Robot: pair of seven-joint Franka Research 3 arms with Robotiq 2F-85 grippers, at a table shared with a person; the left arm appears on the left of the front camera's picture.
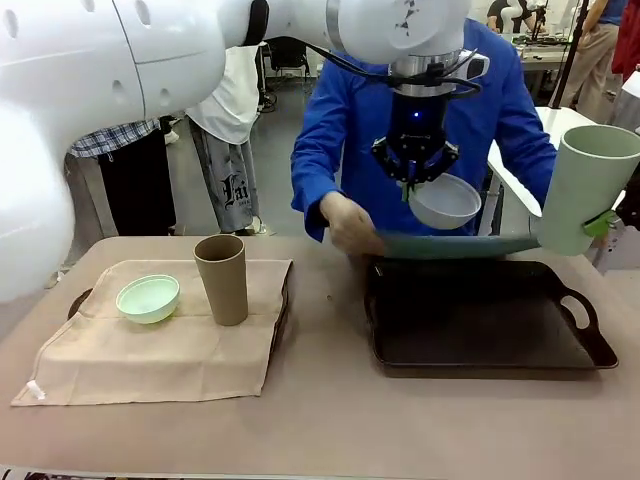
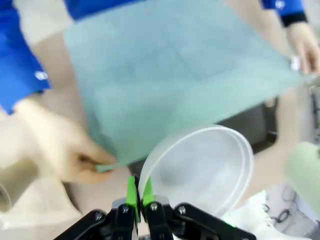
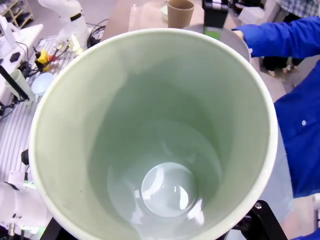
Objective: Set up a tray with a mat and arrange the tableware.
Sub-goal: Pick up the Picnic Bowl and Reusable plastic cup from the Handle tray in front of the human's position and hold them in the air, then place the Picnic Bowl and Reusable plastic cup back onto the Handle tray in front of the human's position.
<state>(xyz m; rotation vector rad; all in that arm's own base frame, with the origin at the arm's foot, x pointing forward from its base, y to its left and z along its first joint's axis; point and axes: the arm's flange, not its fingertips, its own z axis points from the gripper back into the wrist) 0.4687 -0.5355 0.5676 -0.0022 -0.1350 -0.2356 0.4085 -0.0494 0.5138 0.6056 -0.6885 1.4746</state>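
My left gripper (image 1: 411, 183) hangs above the dark tray (image 1: 590, 340), shut on the rim of the white bowl (image 1: 446, 200). In the left wrist view its green pads (image 2: 132, 192) pinch the white bowl's (image 2: 200, 170) edge. At the far right my right gripper (image 1: 603, 223) is shut on the pale green tumbler (image 1: 588, 185), whose inside (image 3: 155, 135) faces the right wrist camera. A person in blue holds a teal mat (image 1: 460, 245) just over the dark tray's far edge, the mat (image 2: 175, 75) spread between both hands. The mint bowl (image 1: 148, 297) and brown tumbler (image 1: 222, 278) stand on a beige mat (image 1: 150, 360).
The beige mat covers a second tray (image 1: 282, 310) at the table's left. The person's hand (image 1: 348, 222) grips the teal mat's corner near my left gripper. Other people stand behind the table at the left.
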